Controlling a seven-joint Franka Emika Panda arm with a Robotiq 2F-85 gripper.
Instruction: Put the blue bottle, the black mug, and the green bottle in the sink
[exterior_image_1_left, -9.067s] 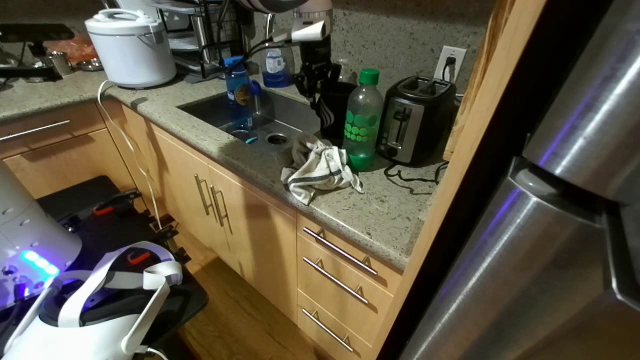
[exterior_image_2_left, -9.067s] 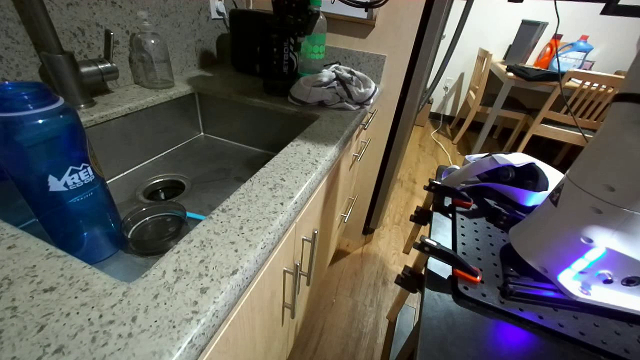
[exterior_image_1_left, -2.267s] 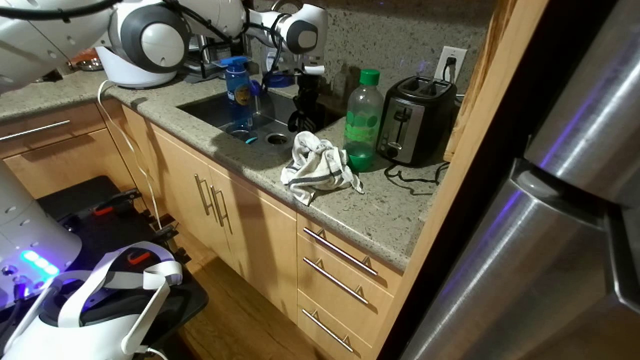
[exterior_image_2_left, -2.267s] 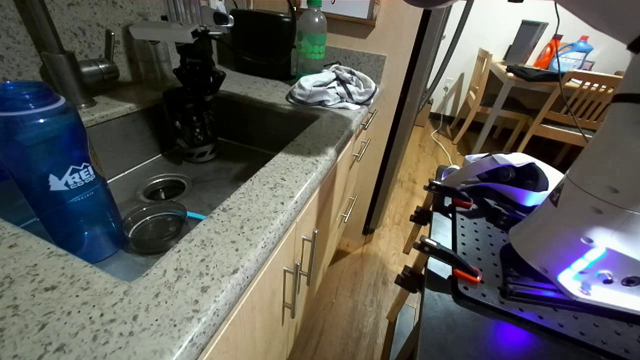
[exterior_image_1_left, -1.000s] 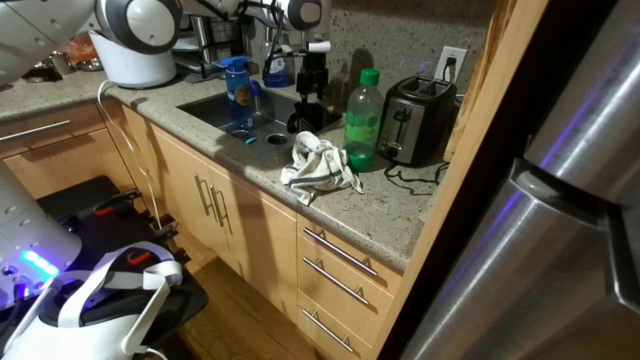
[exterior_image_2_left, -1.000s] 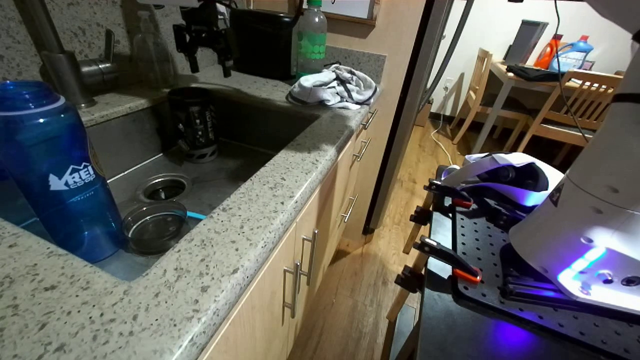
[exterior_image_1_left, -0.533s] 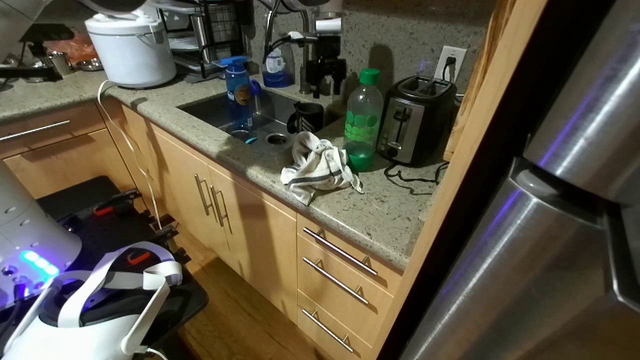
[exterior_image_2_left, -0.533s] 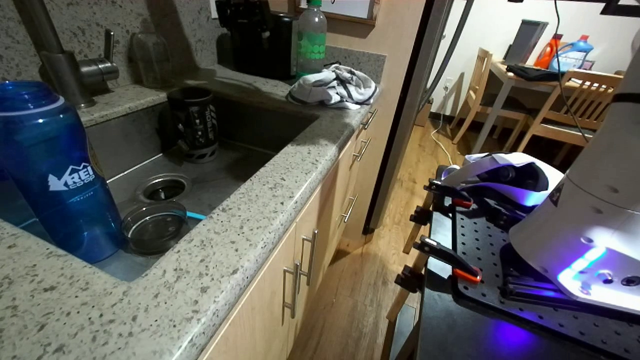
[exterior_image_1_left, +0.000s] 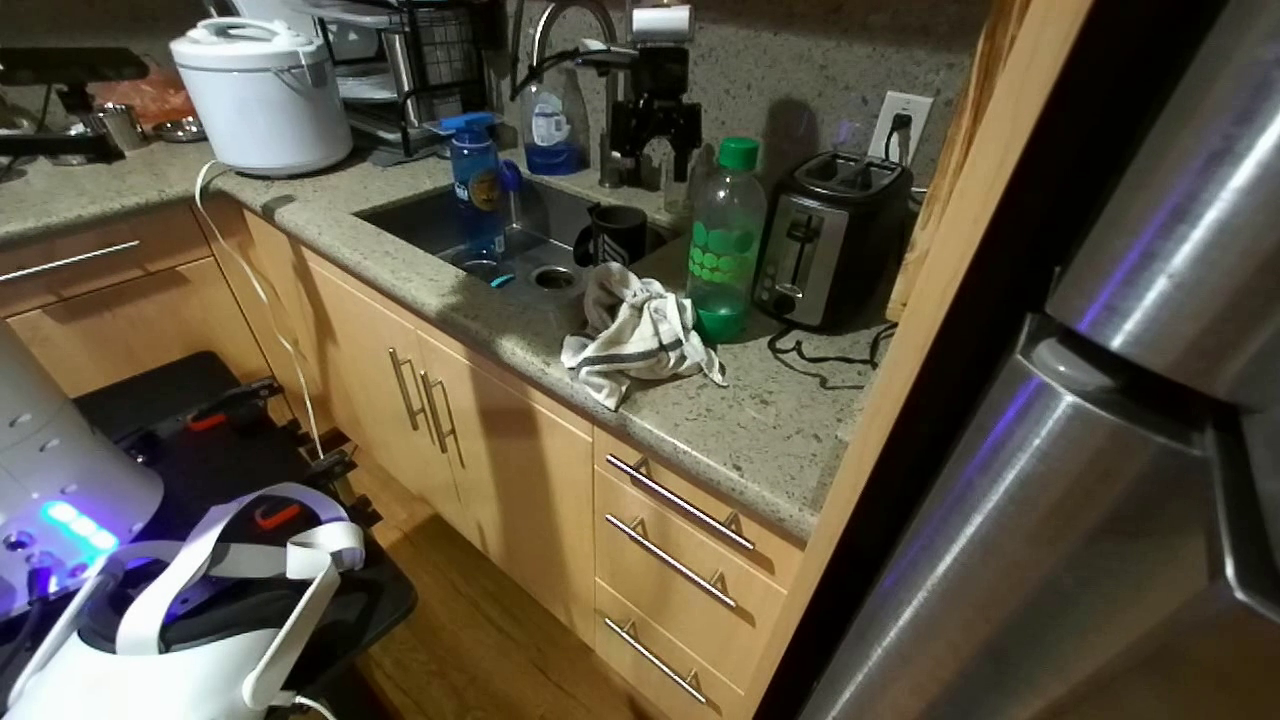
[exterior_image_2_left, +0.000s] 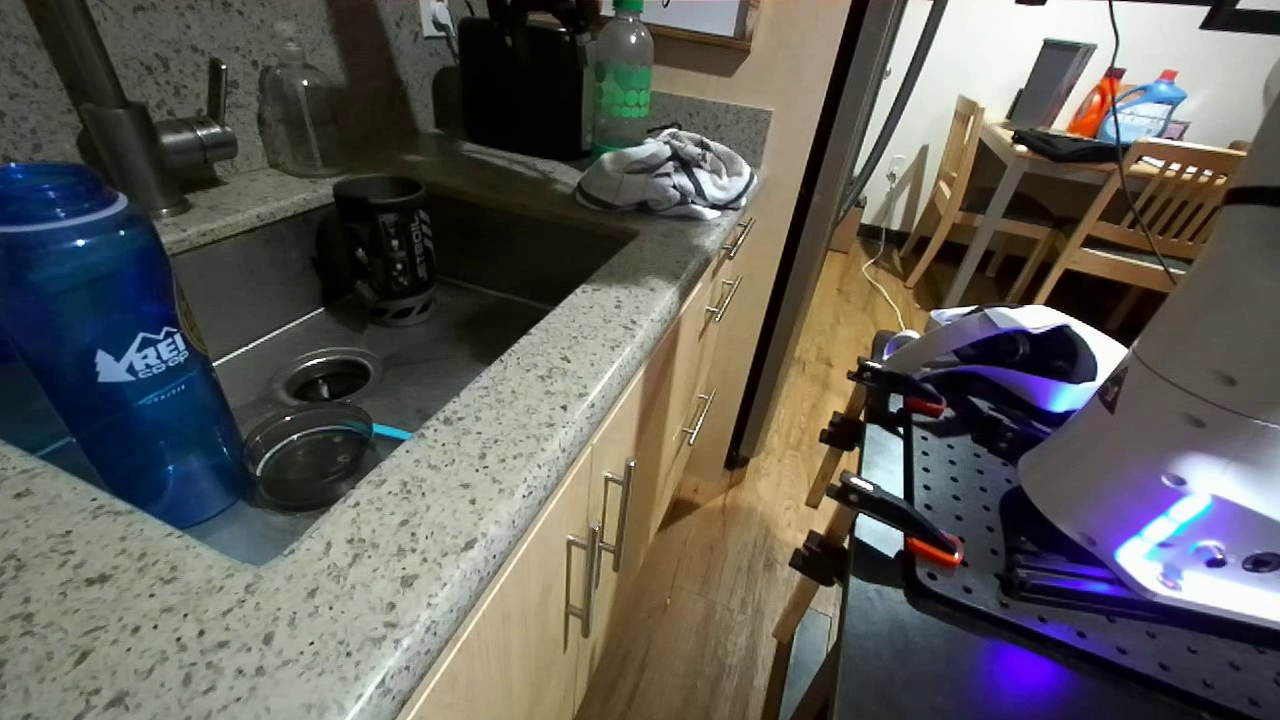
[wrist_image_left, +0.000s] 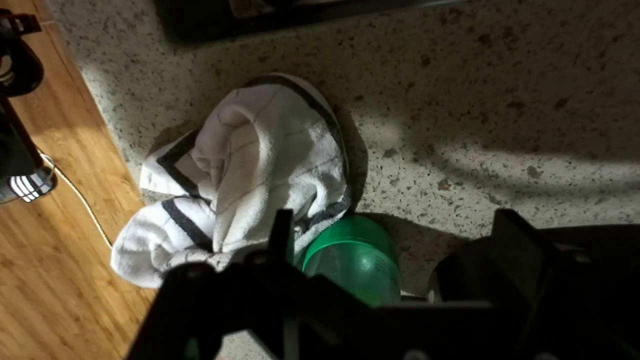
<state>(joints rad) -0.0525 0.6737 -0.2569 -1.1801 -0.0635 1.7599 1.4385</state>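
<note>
The blue bottle (exterior_image_1_left: 475, 185) stands in the sink (exterior_image_2_left: 265, 285), seen in both exterior views. Against the basin's far corner, upright on its floor, is the black mug (exterior_image_2_left: 385, 235). Upright on the counter beside the toaster is the green bottle (exterior_image_1_left: 725, 235), its cap level with my gripper in that exterior view. My gripper (exterior_image_1_left: 655, 175) hangs in the air above the counter just past the mug's end of the basin, jaws wide apart and holding nothing. In the wrist view the green bottle's lower part (wrist_image_left: 355, 265) shows between the fingertips, with the rest hidden behind the gripper.
A striped towel (exterior_image_1_left: 640, 335) touches the green bottle's base on the near side. The black toaster (exterior_image_1_left: 830, 240) is close on its other side. The faucet (exterior_image_2_left: 125, 130) and a clear soap bottle (exterior_image_2_left: 300, 115) stand behind the basin; a round clear container (exterior_image_2_left: 310, 455) lies inside it.
The mug was carried from the counter into the sink and let go there. Since then my open gripper has risen and shifted toward the green bottle and toaster. The bottles have stayed put.
</note>
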